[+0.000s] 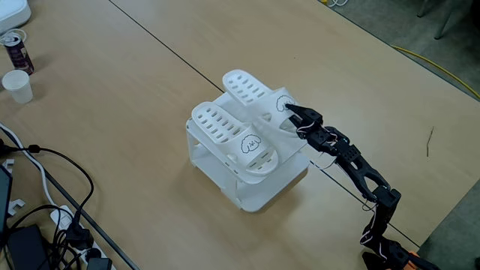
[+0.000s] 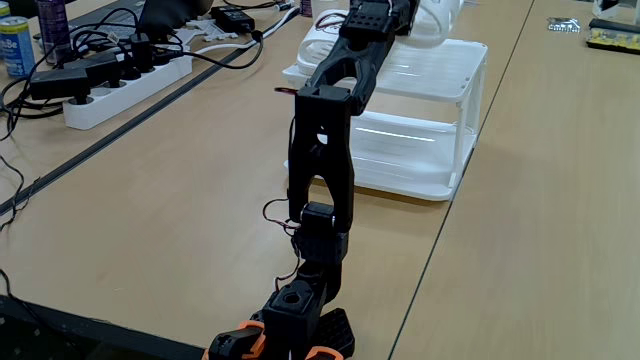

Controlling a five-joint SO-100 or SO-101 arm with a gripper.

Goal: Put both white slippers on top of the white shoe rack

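Two white slippers [image 1: 244, 131] side by side, the nearer lying atop the white shoe rack [image 1: 251, 191], near the middle of a pale wood tabletop [image 1: 120, 112], seen in a fixed view. Nearer slipper's toe end overhanging the rack's top edge toward 5 o'clock; farther slipper's heel end poking past the edge toward 11 o'clock. Black arm [image 1: 360, 176] reaching in from 4 o'clock, claw [image 1: 287, 109] at the farther slipper's strap beside the small black face mark; whether pinching or merely touching, cannot tell. Broad bare tabletop open on the rack's 9 and 12 o'clock sides; cables [image 1: 52, 217] crowding the corner at 7 o'clock, a paper cup [image 1: 17, 85] and a can [image 1: 15, 49] near the 10 o'clock edge. Slippers white and rubbery, with rows of slotted holes along the footbeds. Rack boxy, two-tiered, with rounded corners. In another fixed view, the arm [image 2: 320, 170] rising in front of the rack [image 2: 440, 120], a power strip [image 2: 120, 85] at 10 o'clock.
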